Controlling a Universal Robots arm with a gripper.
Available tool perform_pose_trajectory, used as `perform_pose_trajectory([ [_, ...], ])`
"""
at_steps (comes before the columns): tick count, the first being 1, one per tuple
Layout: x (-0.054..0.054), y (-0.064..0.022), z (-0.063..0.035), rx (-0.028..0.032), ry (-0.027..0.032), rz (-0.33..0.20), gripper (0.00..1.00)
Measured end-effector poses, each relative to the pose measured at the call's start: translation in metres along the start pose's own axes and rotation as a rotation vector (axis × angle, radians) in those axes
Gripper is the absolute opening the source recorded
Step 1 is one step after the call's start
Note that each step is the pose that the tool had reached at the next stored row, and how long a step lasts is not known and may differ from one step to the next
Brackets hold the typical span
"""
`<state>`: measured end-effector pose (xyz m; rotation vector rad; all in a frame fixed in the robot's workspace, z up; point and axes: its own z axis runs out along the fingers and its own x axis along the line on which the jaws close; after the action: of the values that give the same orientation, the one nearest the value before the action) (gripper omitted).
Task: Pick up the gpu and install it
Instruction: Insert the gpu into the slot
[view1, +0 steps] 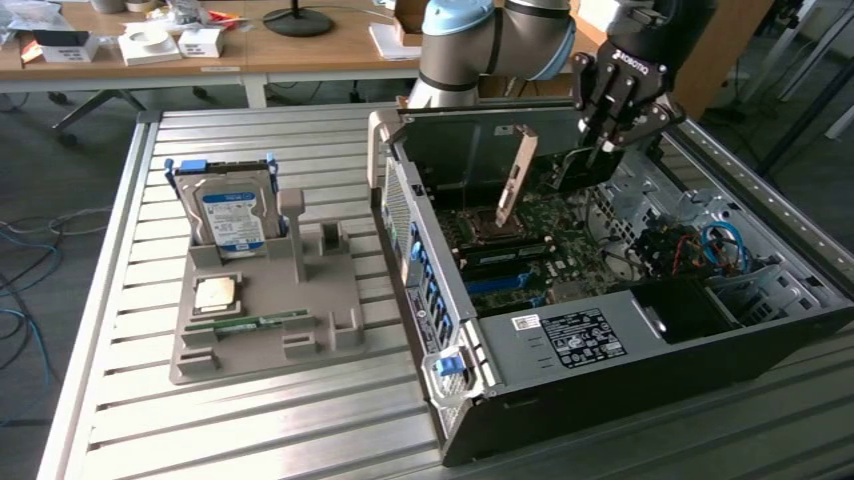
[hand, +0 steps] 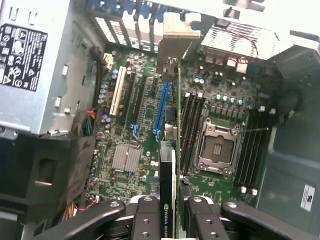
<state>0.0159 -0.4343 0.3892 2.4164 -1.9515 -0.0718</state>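
The claw grips the gpu edge-on, the card hanging just beneath it over the motherboard. The blue slot lies just beside the card's edge. Lowered off-line, the card may jam or bend contacts.

The slatted metal surface carries a grey parts holder toward the exterior view's left, and an open computer case just beside it.
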Motion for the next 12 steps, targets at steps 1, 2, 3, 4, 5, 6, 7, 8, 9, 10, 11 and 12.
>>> perform_pose_trajectory([
  [1, 0.0000, 0.0000, 0.0001, -0.0002, 0.0007, -0.011, 0.26],
  [2, 0.0000, 0.0000, 0.0001, -0.0004, 0.0013, -0.023, 0.26],
  [3, 0.0000, 0.0000, 0.0001, -0.0005, 0.0017, -0.029, 0.26],
  [4, 0.0000, 0.0000, 0.0001, -0.0005, 0.0018, -0.030, 0.26],
  [5, 0.0000, 0.0000, 0.0001, -0.0005, 0.0018, -0.030, 0.26],
  [6, 0.0000, 0.0000, 0.0001, -0.0005, 0.0017, -0.030, 0.26],
  [7, 0.0000, 0.0000, 0.0001, -0.0004, 0.0017, -0.030, 0.26],
  [8, 0.0000, 0.0001, 0.0001, -0.0003, 0.0018, -0.030, 0.26],
  [9, -0.0001, 0.0005, 0.0002, 0.0007, 0.0020, -0.030, 0.26],
  [10, -0.0002, 0.0010, 0.0002, 0.0031, 0.0026, -0.030, 0.26],
  [11, -0.0004, 0.0018, 0.0003, 0.0052, 0.0031, -0.029, 0.26],
  [12, -0.0006, 0.0026, 0.0005, 0.0060, 0.0028, -0.025, 0.26],
])
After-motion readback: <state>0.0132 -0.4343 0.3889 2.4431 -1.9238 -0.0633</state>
